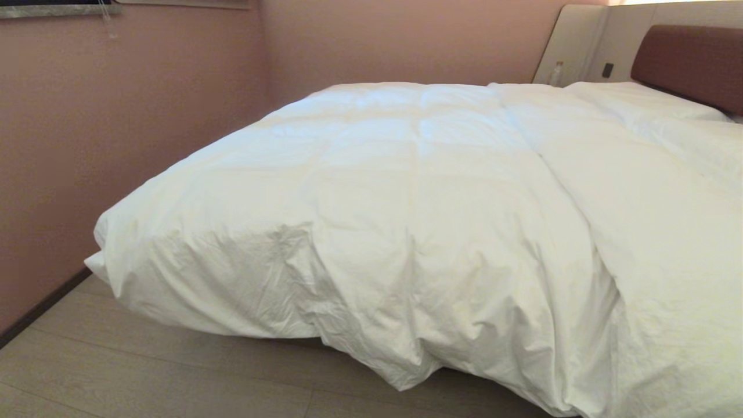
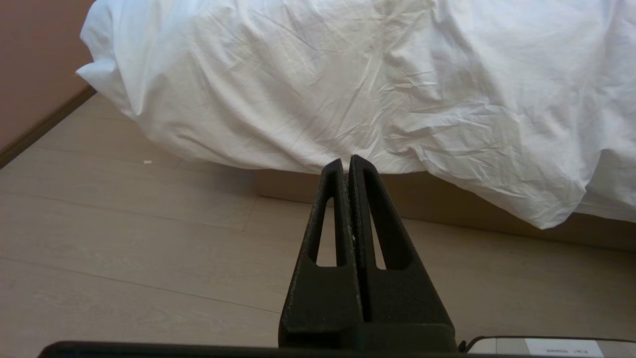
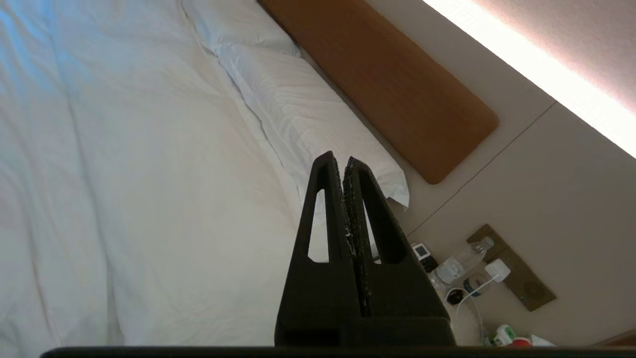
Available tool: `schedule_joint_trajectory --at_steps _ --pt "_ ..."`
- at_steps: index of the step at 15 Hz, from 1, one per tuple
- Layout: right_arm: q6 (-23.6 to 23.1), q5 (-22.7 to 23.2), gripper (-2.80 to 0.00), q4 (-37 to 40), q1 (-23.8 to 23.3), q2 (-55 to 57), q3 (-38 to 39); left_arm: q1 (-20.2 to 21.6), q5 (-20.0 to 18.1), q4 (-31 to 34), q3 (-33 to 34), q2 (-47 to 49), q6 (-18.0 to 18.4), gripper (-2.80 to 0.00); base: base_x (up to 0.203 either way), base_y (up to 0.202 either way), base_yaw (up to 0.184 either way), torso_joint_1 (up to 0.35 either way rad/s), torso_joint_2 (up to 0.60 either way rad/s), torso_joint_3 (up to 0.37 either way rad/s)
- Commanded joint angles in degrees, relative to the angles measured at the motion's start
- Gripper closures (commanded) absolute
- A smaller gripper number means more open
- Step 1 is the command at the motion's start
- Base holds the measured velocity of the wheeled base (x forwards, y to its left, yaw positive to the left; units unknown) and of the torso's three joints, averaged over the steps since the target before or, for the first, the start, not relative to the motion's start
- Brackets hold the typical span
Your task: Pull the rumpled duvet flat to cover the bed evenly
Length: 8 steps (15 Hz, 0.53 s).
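The puffy white duvet lies spread over the bed, its crumpled near edge hanging over the long side toward the floor. The bed's grey-brown base shows under that edge, and the brown headboard is at the far right. Neither arm appears in the head view. My left gripper is shut and empty, low above the floor, short of the hanging edge. My right gripper is shut and empty, held high over the duvet near the white pillows and headboard.
A pink wall runs close along the bed's far side, with a strip of wooden floor before the near side. A bedside shelf with water bottles, a plug and cable and small items stands beside the pillows.
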Motion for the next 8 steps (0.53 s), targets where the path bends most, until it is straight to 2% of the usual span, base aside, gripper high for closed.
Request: schedule_joint_trajectory --at_steps 1,5,6,8 --pt "-4.1 -0.2 0.0 -0.7 0.0 -3.6 0.0 0.0 0.0 0.0 0.0 0.0 0.0 0.0 0.0 0.0 0.0 0.0 0.0 0.0" --pt "-4.9 3.3 0.0 -4.2 -0.4 -13.1 3.6 0.0 0.0 0.0 0.0 0.0 0.0 0.0 0.0 0.0 0.0 0.0 0.0 0.0" --pt "-5.0 3.8 0.0 -5.4 -1.4 -14.7 4.6 0.0 0.0 0.0 0.0 0.0 0.0 0.0 0.0 0.0 0.0 0.0 0.0 0.0" --pt "-5.1 4.0 0.0 -7.0 -6.8 -17.8 5.7 0.0 0.0 0.0 0.0 0.0 0.0 0.0 0.0 0.0 0.0 0.0 0.0 0.0"
